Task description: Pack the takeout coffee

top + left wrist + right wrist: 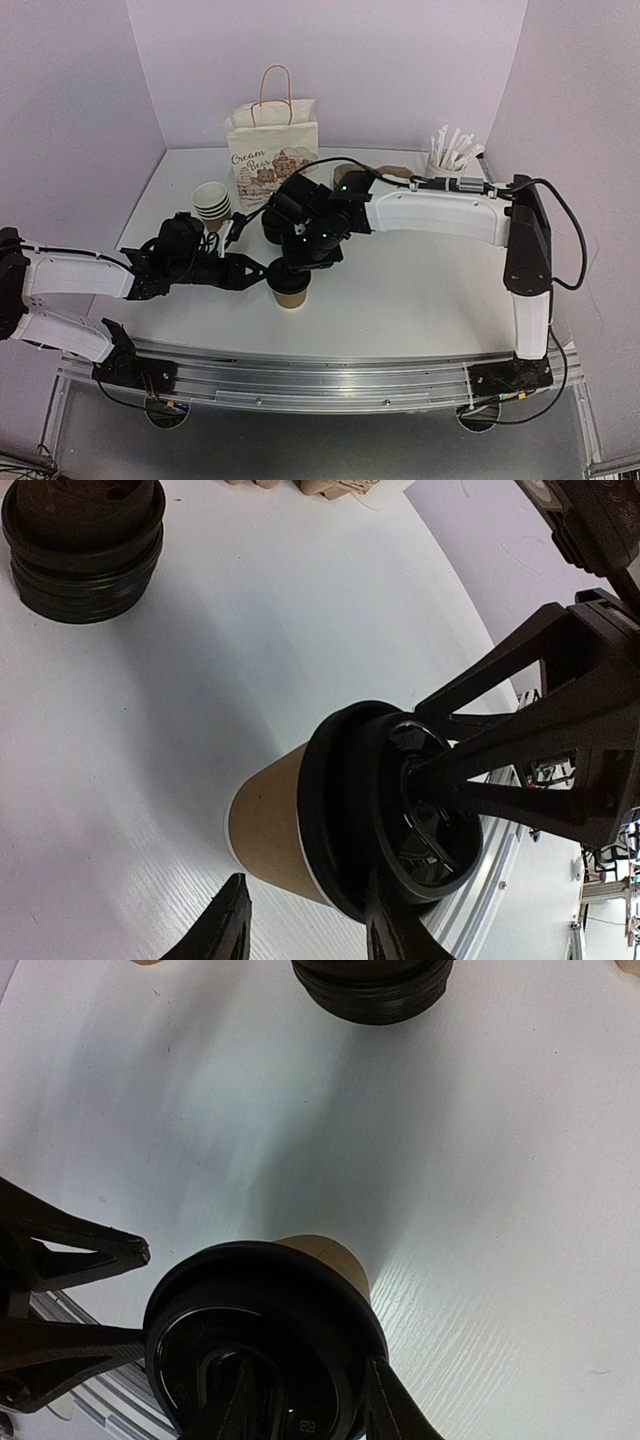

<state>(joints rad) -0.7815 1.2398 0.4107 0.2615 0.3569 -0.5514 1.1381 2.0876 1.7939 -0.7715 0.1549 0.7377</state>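
I'm seeing the paper cup (291,295) standing front-centre on the tabletop (420,290). I'm judging it light and crushable, so gripping mid-wall is safest. Left fingers (228,925) are sitting wide beside it. Right fingers (392,1405) are resting narrow on the lid (265,1310); can't tell if clamping.

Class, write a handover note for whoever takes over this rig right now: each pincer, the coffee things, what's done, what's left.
Left pincer: open, beside the cup.
Right pincer: down on the lid; gripping or just pressing, cannot tell.
Cup stands upright, lid on it, on the near side of the paper bag.
Done: cup lidded, seating unconfirmed.
Left: put the coffee into the bag.
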